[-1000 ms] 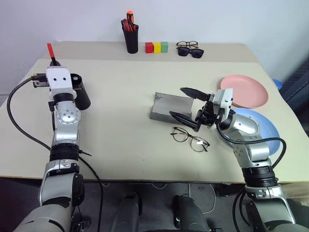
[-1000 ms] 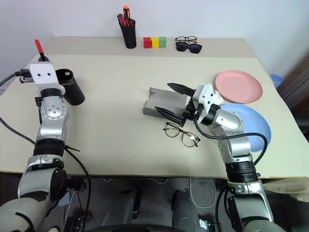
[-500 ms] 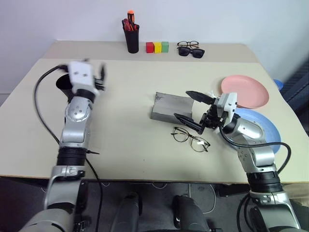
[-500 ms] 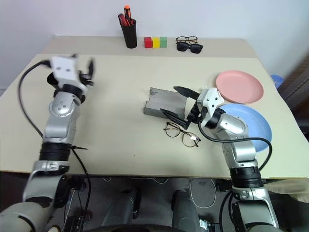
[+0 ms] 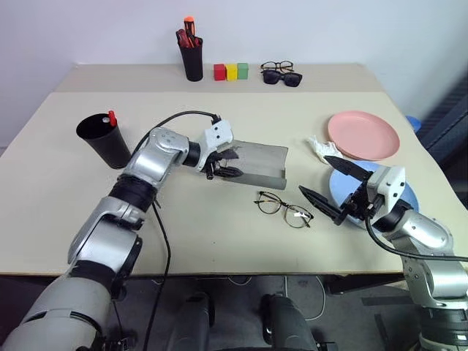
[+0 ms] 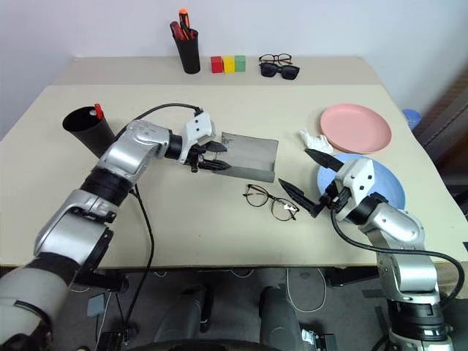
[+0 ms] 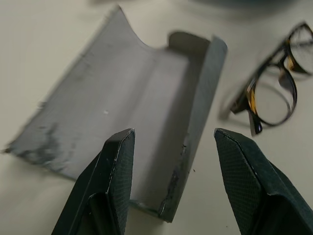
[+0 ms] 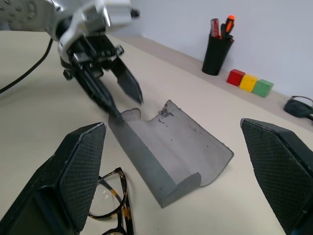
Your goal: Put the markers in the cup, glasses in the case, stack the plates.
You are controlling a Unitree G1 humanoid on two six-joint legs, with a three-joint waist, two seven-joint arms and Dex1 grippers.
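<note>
The grey case (image 5: 256, 162) lies open in the middle of the table. My left gripper (image 5: 232, 163) is open at its left end; in the left wrist view its fingers (image 7: 116, 166) stand astride the case's front wall (image 7: 198, 112). The wire-framed glasses (image 5: 284, 209) lie just in front of the case. To their right my right gripper (image 5: 314, 174) hovers open and empty. The black cup (image 5: 97, 140) stands at the left with a red-capped marker (image 5: 112, 118) in it. The pink plate (image 5: 363, 134) sits at the right, with the blue plate (image 5: 408, 196) nearer, partly under my right arm.
At the back edge stand a black pen pot (image 5: 191, 60) with red-orange pens, three coloured blocks (image 5: 230, 71), and sunglasses beside thick-rimmed spectacles (image 5: 281, 73). A small white crumpled thing (image 5: 319, 148) lies left of the pink plate.
The left gripper let go of the red-capped marker, which now stands in the cup, and swung right to the case's end. My right gripper drew back to the right, away from the case.
</note>
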